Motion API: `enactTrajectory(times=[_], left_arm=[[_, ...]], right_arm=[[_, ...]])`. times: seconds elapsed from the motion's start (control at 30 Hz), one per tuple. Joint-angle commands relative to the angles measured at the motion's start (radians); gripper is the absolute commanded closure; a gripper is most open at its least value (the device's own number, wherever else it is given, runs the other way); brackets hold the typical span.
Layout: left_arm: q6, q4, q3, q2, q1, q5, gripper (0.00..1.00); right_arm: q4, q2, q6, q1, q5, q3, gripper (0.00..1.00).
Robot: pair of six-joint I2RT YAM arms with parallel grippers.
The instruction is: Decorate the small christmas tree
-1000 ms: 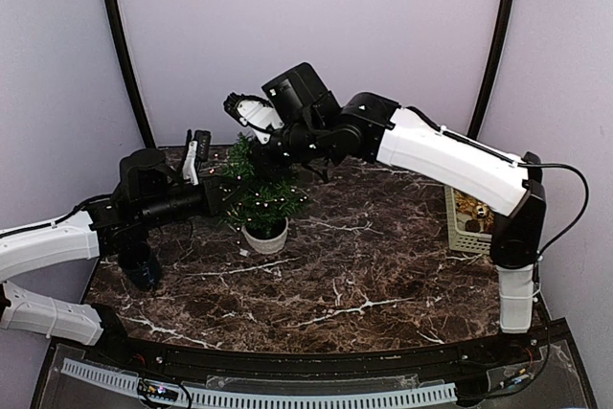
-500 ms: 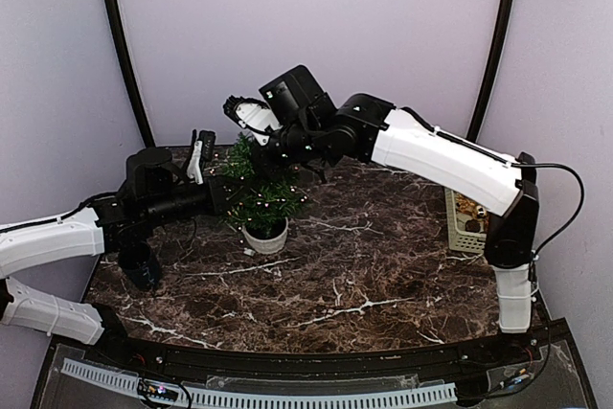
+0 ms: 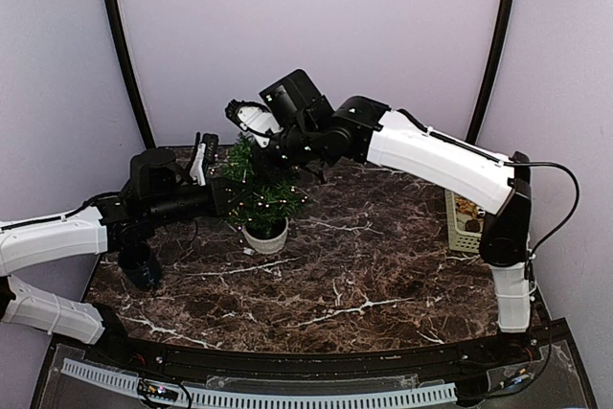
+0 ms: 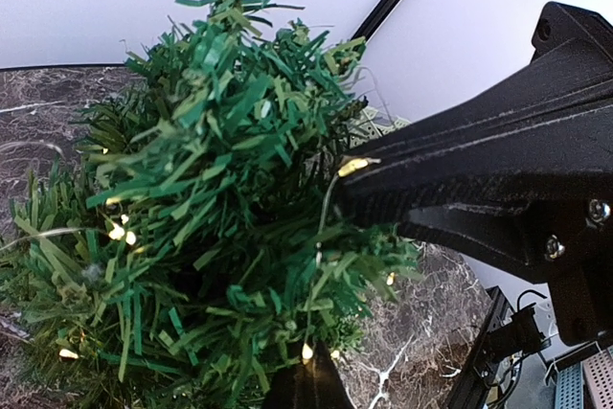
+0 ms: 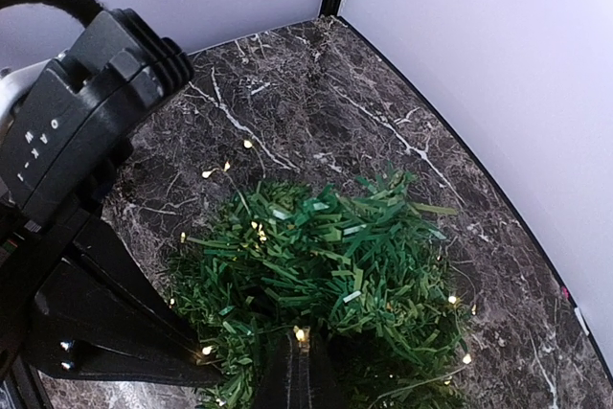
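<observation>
The small christmas tree (image 3: 257, 189) is standing upright in its white pot (image 3: 265, 234) toward the back left of the marble table (image 3: 383, 284), with both arms crowding it. The left gripper (image 4: 308, 378) is poking in from the tree's left side at about mid height, and the right gripper (image 5: 298, 361) is hanging over it from above, near the top. Both sets of jaws are pressed together, each tip sitting among the needles with a lit bulb glowing right at it. A thin light string (image 4: 323, 213) is draping through the branches, with warm bulbs showing on several sides and a couple lying on the table just beside the tree. I'm guessing each gripper is pinching that wire, but the foliage is hiding the contact, so I cannot tell. The step in hand is looking like winding the lights round the tree. To do it well the arms should be working as a pair — one anchoring the wire low, the other leading the slack round and laying it into the branches, not across their tips. Tension needs watching: the pot looks light and a sideways tug could be tipping it. The two wrists are nearly touching at the tree, so each should be giving the other room. The beige basket (image 3: 467, 222) is sitting well apart at the right edge.
</observation>
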Motion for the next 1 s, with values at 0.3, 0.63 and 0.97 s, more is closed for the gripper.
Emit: enactTrajectory(times=[0.3, 0.63, 0.97], left_arm=[[-0.015, -0.022, -0.004, 0.001, 0.008, 0.027, 1.00], [-0.009, -0.041, 0.002, -0.040, 0.009, 0.023, 0.76], [-0.016, -0.104, 0.002, -0.133, 0.009, 0.013, 0.45]], right_arm=[[0.041, 0.009, 0.066, -0.013, -0.027, -0.021, 1.00], [0.058, -0.036, 0.118, -0.015, -0.017, -0.049, 1.00], [0.117, -0.117, 0.143, -0.017, -0.012, -0.118, 0.87]])
